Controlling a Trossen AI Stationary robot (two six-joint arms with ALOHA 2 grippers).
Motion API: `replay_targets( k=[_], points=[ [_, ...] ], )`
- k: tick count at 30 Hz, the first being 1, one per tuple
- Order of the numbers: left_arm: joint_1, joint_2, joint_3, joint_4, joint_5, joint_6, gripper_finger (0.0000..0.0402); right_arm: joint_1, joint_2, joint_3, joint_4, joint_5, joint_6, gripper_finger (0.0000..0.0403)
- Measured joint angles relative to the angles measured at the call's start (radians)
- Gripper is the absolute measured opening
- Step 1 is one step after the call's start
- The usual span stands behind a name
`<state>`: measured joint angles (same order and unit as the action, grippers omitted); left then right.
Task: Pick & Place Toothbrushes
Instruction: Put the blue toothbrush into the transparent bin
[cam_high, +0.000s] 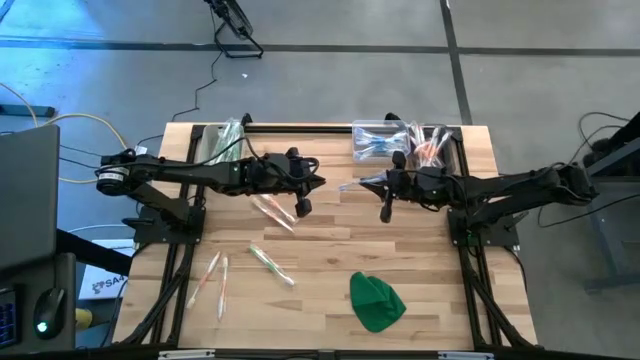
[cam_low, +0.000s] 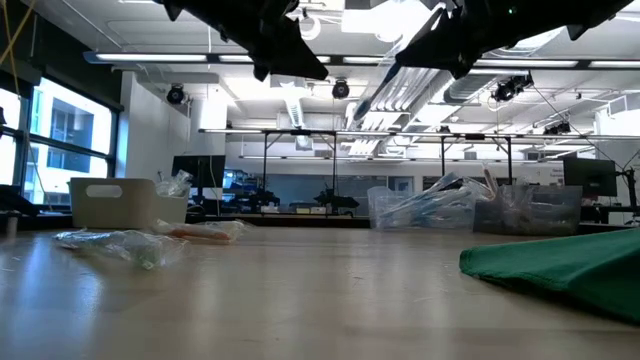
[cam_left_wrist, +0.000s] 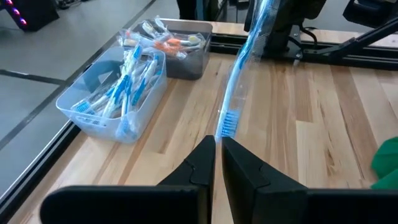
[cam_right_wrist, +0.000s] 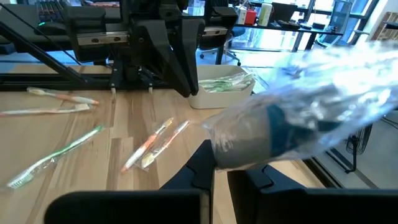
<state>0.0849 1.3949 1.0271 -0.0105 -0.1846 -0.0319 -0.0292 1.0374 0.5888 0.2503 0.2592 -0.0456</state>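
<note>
A blue toothbrush (cam_left_wrist: 239, 74) in a clear wrapper hangs in mid-air at the centre of the high view, between the two arms. The right gripper (cam_high: 385, 213) is clenched on its handle; in the right wrist view the wrapped handle (cam_right_wrist: 292, 118) sticks out from between the fingers (cam_right_wrist: 199, 163). Its bristle end sits just short of the tips of the left gripper (cam_high: 301, 208), whose fingers (cam_left_wrist: 200, 163) are closed and empty.

On the table (cam_high: 420, 290), two wrapped orange toothbrushes (cam_high: 270, 210) lie just below the left gripper in the high view. A green toothbrush (cam_high: 270, 264) lies lower centre-left, and two more pale ones (cam_high: 212, 277) lie toward the lower left.

At the upper right of the table, a clear bin (cam_high: 378, 140) holds blue toothbrushes, and a darker bin (cam_high: 437, 143) beside it holds orange ones. A pale bin (cam_high: 222, 140) at the upper left holds green ones. A green cloth (cam_high: 376, 301) lies at the lower right.
</note>
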Motion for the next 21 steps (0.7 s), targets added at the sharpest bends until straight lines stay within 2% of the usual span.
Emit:
replay_targets(
  k=[13, 17, 21],
  points=[
    [0.000, 0.000, -0.003, -0.022, 0.000, 0.024, 0.0022, 0.000, 0.000, 0.000, 0.000, 0.003, 0.000, 0.0017],
    [0.000, -0.042, -0.068, 0.037, 0.000, 0.026, 0.0022, 0.000, 0.000, 0.000, -0.009, 0.012, 0.013, 0.0017],
    [0.000, -0.138, -0.191, 0.112, 0.000, 0.025, 0.0022, 0.000, 0.000, 0.000, -0.020, 0.030, 0.015, 0.0017]
  ],
)
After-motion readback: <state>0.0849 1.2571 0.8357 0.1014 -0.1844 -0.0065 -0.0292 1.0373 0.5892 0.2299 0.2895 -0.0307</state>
